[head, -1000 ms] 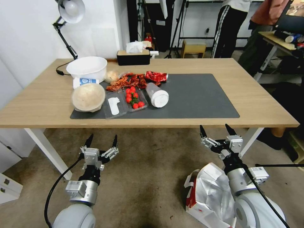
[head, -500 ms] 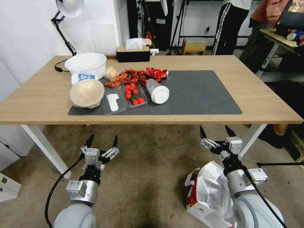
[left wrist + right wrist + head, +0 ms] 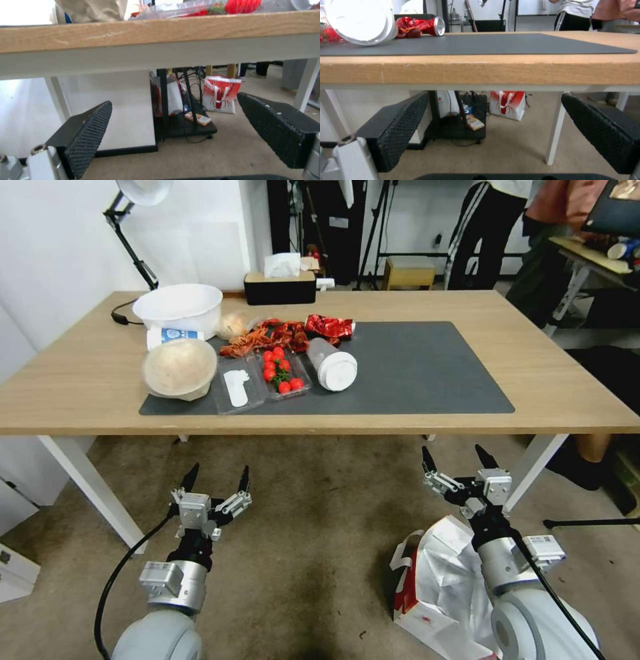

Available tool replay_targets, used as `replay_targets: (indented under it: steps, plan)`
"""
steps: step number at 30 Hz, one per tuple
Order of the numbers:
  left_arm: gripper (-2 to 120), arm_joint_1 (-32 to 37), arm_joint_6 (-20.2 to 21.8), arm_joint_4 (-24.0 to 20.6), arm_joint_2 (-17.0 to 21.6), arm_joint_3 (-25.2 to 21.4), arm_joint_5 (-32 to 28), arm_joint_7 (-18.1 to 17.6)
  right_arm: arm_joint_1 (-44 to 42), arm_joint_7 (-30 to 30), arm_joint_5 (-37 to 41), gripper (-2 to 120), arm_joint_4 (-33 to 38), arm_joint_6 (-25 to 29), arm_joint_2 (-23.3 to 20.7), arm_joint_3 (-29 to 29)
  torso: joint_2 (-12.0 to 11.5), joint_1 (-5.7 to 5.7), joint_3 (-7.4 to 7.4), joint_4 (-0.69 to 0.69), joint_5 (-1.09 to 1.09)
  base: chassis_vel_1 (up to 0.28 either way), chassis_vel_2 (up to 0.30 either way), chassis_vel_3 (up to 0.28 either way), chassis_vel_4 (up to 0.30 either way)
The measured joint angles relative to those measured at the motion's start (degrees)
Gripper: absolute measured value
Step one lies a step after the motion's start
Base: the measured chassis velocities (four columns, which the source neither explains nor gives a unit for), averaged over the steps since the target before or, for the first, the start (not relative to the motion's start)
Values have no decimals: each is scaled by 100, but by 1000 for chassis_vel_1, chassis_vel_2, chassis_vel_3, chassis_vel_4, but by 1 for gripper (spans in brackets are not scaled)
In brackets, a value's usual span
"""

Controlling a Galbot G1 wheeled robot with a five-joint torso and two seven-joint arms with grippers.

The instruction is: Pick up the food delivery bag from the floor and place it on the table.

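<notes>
One table, one mat, two bowls, one tissue box, one delivery bag on carpet, two grippers, both spread.

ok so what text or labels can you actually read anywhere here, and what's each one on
No text reads clearly.
Blue label on the white packet beside the white bowl: too small to read.
Red mark on the food delivery bag on the floor: no letters legible.
Red spider-like logo on the red and white bag beyond the table: picture only.
</notes>
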Motion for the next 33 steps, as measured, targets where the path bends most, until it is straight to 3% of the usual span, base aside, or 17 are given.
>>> replay_targets:
  steps: [33]
  plan:
    - [94, -22, -1, 30, -34, 4, 29, 104, 110, -3, 174, 100, -42, -6, -85, 85, -799, -312, -485, 0, 0, 0, 0, 0, 0]
